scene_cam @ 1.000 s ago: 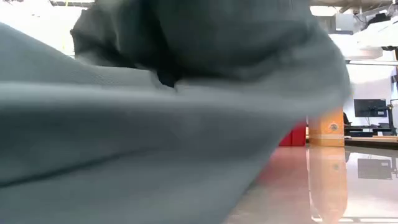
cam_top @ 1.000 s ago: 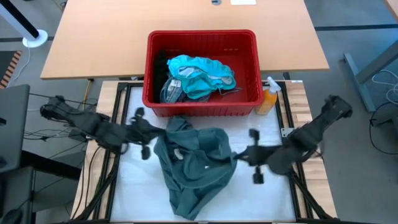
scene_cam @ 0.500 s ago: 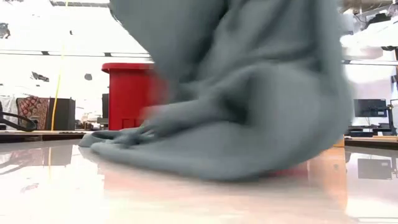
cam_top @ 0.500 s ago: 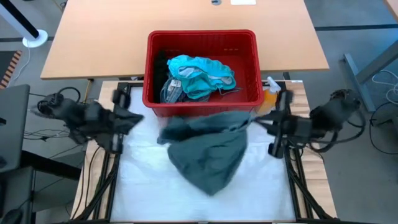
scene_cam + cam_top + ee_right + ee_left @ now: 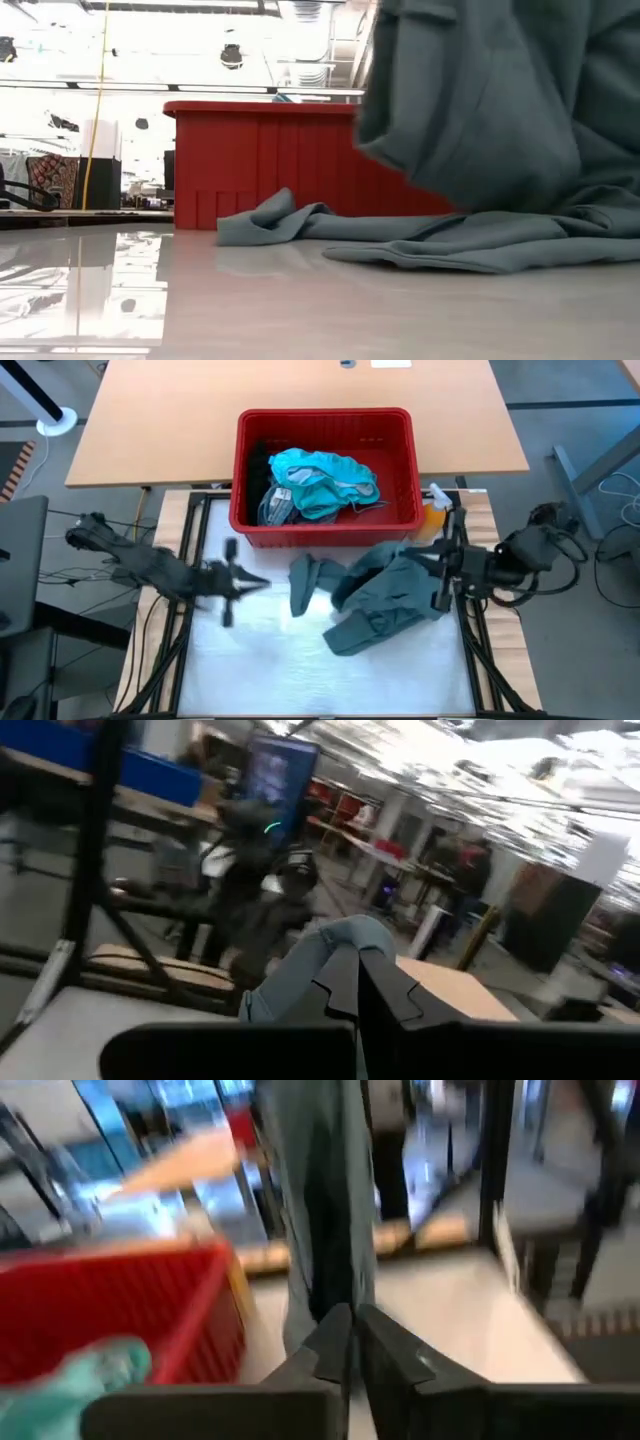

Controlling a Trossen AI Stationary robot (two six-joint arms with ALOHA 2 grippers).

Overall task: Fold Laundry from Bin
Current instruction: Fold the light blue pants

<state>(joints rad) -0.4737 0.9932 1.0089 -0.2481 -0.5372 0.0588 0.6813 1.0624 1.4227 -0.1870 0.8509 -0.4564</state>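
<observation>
A dull grey-green garment (image 5: 385,598) lies partly bunched on the white table top, in front of the red bin (image 5: 322,536). My right gripper (image 5: 420,558) is shut on its right end and holds that end up. Seen from table height, the garment (image 5: 480,100) hangs at the right, and its lower folds (image 5: 440,245) rest on the table. The garment's left end (image 5: 300,585) lies loose. My left gripper (image 5: 262,583) is shut with nothing in it, a little to the left of that end. Teal laundry (image 5: 320,480) fills the bin. My right gripper pinches a bunched bit of the garment's right end (image 5: 335,952) between its two fingers; how many layers, I cannot tell. The fingers come in about level from the table's right side. That end is raised, and the rest sags down onto the table.
An orange spray bottle (image 5: 432,520) stands at the bin's right front corner, close to my right gripper. A black frame (image 5: 190,560) borders the white work area. Bare table top (image 5: 260,660) lies near the front edge, and a wooden table (image 5: 300,385) stands beyond the bin.
Both grippers pulled apart in front of the bin, the right one rising toward the table's right edge. My left gripper has swung back toward the middle. The garment's left end has fallen to the table.
</observation>
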